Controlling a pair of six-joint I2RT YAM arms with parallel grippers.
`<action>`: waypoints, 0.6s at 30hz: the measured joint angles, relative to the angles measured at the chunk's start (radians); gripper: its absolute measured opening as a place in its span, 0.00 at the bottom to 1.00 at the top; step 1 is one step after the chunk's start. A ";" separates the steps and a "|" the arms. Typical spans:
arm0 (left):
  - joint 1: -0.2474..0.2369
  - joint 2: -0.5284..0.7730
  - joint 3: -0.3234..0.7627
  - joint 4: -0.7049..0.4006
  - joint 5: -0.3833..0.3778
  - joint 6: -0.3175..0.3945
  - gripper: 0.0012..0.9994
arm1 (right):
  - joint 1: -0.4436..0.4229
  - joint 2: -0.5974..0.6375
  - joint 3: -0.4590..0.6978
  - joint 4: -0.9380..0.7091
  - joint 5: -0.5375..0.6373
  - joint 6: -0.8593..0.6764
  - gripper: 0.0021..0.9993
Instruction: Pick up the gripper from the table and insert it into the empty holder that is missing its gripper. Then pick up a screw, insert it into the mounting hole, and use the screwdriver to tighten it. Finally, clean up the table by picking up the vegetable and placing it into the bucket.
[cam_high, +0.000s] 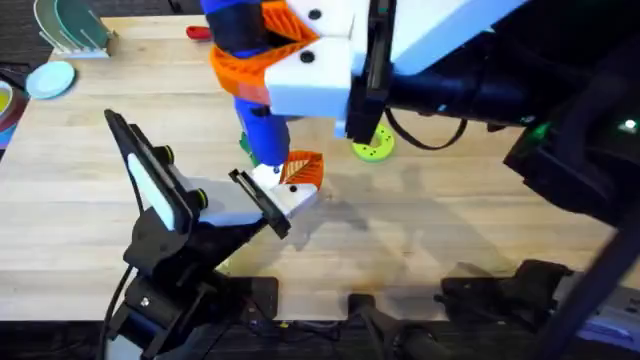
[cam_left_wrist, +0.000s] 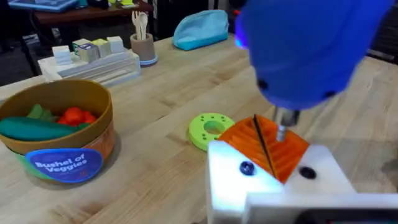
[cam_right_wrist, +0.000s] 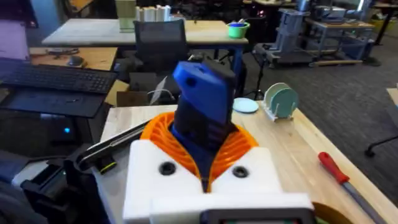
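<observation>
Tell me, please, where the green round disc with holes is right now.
The green disc lies flat on the table in the overhead view, right of centre, just beyond the orange gripper; the left wrist view shows it between the bucket and the holder.

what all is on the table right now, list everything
screwdriver: 1, blue, upright in the right gripper, tip down by the left gripper
bucket: 1, orange wall with blue label, on the table
toy vegetables: at least three, green and red, inside the bucket
disc with holes: 1, bright green, mid table
red-handled tool: 1, far edge of the table
plate: 1, light blue, far left corner
table: 1, light wood
right gripper: white with orange pads, shut on the screwdriver
left gripper: white and orange, near mid table, under the screwdriver
</observation>
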 joint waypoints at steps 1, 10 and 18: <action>0.000 0.000 0.000 0.000 0.000 0.000 0.00 | 0.000 0.000 0.000 0.003 0.007 -0.004 0.02; 0.000 0.000 0.000 0.000 0.000 0.000 0.00 | -0.001 0.044 0.000 0.048 0.020 -0.006 0.02; 0.000 0.000 0.000 0.000 0.000 0.000 0.00 | -0.001 0.046 0.000 0.035 0.022 -0.006 0.02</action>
